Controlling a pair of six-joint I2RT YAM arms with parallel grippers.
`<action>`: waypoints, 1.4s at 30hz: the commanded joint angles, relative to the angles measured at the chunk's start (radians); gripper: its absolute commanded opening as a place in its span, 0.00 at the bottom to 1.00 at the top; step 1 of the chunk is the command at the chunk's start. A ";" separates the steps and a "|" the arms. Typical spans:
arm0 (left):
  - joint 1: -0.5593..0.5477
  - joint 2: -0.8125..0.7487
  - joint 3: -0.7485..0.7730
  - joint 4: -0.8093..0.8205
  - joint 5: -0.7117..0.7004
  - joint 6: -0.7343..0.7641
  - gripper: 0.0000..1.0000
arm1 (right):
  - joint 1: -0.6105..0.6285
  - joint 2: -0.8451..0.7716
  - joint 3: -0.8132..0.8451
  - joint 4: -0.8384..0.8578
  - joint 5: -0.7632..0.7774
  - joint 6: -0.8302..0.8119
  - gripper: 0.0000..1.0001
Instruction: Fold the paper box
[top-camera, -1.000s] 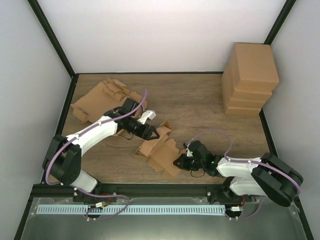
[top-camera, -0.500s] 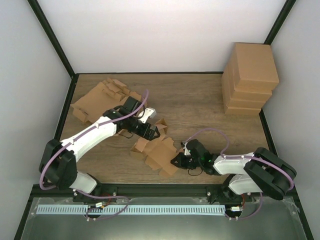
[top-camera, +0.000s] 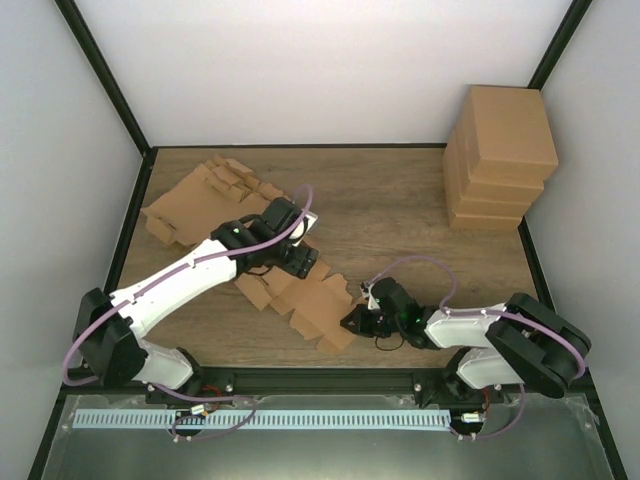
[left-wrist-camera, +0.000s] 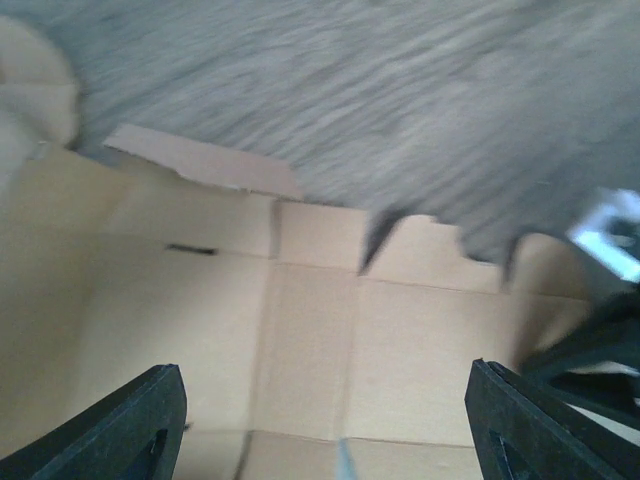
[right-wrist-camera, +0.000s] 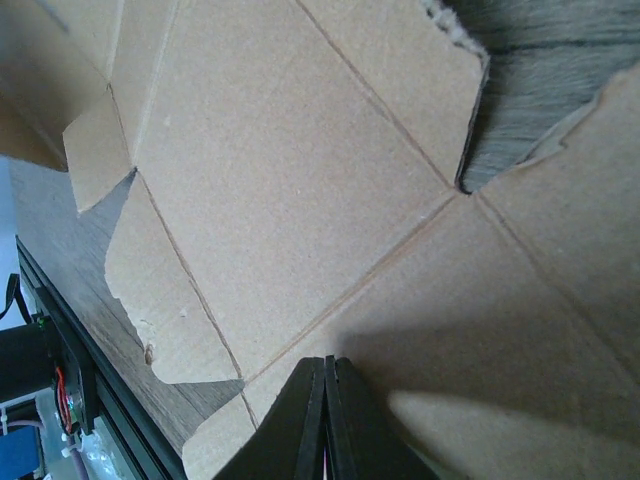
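Observation:
The paper box (top-camera: 305, 300) is a brown die-cut cardboard blank lying mostly flat at the table's near middle. My left gripper (top-camera: 300, 262) hovers over its far edge, open. In the left wrist view the creased panels of the paper box (left-wrist-camera: 330, 330) spread beneath my left gripper (left-wrist-camera: 330, 430), and nothing sits between its fingers (left-wrist-camera: 140, 425). My right gripper (top-camera: 352, 322) is at the blank's right corner. In the right wrist view my right gripper (right-wrist-camera: 327, 372) is shut, its tips pressed against a panel of the paper box (right-wrist-camera: 300, 170).
A pile of flat cardboard blanks (top-camera: 200, 195) lies at the back left. A stack of folded brown boxes (top-camera: 500, 150) stands in the back right corner. The black frame rail (top-camera: 320, 378) runs along the near table edge.
My left gripper has risen a little over the blank. The flap that stood up near it now lies flatter, and the blank has slid a little left. My right gripper stays shut at its corner.

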 joint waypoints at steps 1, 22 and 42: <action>0.002 0.013 0.022 -0.080 -0.308 -0.077 0.82 | 0.009 0.016 0.023 -0.041 0.029 -0.016 0.01; 0.486 0.173 -0.104 0.183 0.107 -0.059 0.86 | 0.008 -0.057 0.026 -0.129 0.051 -0.033 0.01; 0.539 0.411 -0.006 0.102 0.268 -0.021 0.80 | 0.009 -0.058 0.036 -0.152 0.020 -0.076 0.01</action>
